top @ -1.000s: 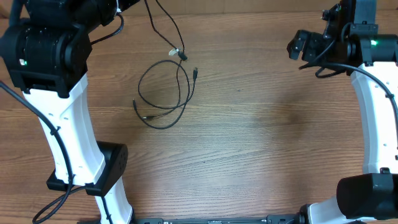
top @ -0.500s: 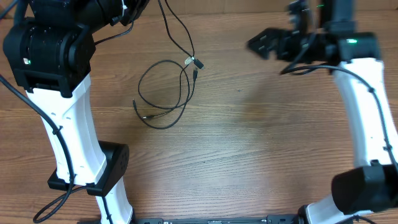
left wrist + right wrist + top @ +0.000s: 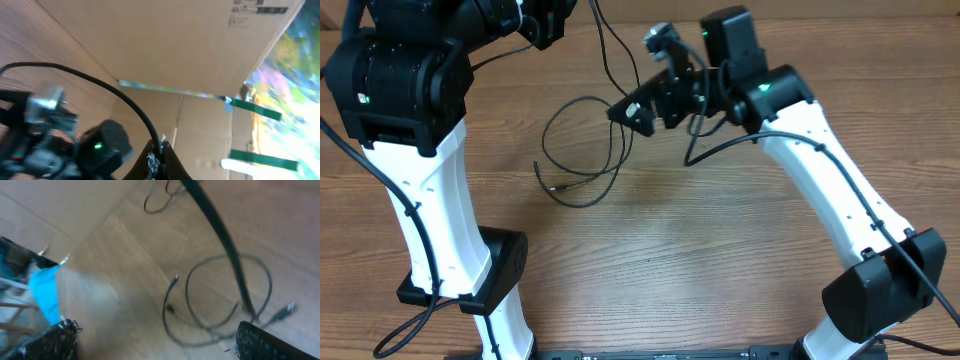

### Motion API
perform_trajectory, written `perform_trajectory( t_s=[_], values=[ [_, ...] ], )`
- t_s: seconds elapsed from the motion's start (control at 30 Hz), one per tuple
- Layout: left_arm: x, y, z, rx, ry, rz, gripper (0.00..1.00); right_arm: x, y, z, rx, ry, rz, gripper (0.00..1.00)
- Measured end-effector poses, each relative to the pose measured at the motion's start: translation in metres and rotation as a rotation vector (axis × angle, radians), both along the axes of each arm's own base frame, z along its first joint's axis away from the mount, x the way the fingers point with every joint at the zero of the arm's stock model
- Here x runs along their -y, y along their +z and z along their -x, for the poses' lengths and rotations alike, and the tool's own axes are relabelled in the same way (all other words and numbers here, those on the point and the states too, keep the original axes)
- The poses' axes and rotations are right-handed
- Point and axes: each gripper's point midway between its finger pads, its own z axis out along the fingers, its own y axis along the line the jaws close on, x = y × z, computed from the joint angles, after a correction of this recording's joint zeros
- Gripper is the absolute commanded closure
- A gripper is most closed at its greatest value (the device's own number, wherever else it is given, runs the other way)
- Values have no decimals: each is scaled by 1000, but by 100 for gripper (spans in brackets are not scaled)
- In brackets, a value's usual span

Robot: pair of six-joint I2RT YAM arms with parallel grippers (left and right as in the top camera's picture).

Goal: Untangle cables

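Note:
A thin black cable point(image 3: 588, 98) lies in loose loops on the wooden table point(image 3: 740, 250), with two strands rising to the top left. My left gripper point(image 3: 552, 18) is up there, shut on one strand; the left wrist view shows the jaws point(image 3: 160, 159) pinching the black cable point(image 3: 100, 86). My right gripper point(image 3: 632, 113) is open, high over the right side of the loops near their crossing point. In the right wrist view its spread fingers point(image 3: 157, 345) frame the cable loops point(image 3: 226, 296), with nothing between them. A small plug end point(image 3: 538, 166) lies at the left of the loops.
The left arm's white column and base point(image 3: 450, 250) stand on the table's left side. The right arm point(image 3: 820, 180) reaches across from the lower right. Cardboard boxes point(image 3: 190, 45) show beyond the table in the left wrist view.
My right arm has swung from the far right edge leftward over the cable loops. The cable's crossing point has shifted a little to the right and down. The left arm has barely moved.

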Motion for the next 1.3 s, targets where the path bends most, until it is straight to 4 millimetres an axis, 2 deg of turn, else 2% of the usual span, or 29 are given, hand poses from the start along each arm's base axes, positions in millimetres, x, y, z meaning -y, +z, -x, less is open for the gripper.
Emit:
perform_trajectory(
  t_s=[0.1, 0.2, 0.37, 0.57, 0.7, 0.8, 0.87, 1.0, 1.1, 1.2, 1.3],
  values=[
    [3, 4, 2, -3, -18, 27, 96, -11, 5, -3, 61, -4, 4, 0],
    [5, 4, 4, -11, -33, 35, 96, -10, 4, -10, 89, -36, 26, 0],
    [8, 4, 6, -25, -48, 50, 96, 8, -7, -32, 126, -165, 124, 0],
    [8, 4, 7, -28, -51, 53, 96, 27, -10, -48, 143, -238, 162, 1],
    [8, 4, 7, -27, -51, 53, 96, 20, -8, -47, 153, -201, 131, 37],
    [8, 4, 7, -28, -51, 53, 96, 15, -15, -45, 131, -176, 123, 66],
    [8, 4, 7, -27, -51, 53, 96, 11, -22, -45, 111, -164, 123, 96],
    [7, 3, 6, -27, -44, 51, 95, 8, -35, -45, 76, -155, 129, 96],
    [0, 0, -1, -25, 11, 29, 94, 8, -36, -44, 29, -179, 110, 96],
    [-17, -13, -10, -44, 122, -42, 89, 10, -42, -38, -77, -223, 103, 96],
    [-46, -36, -19, -81, 275, -169, 87, 16, -54, -27, -208, -270, 119, 96]
  ],
)
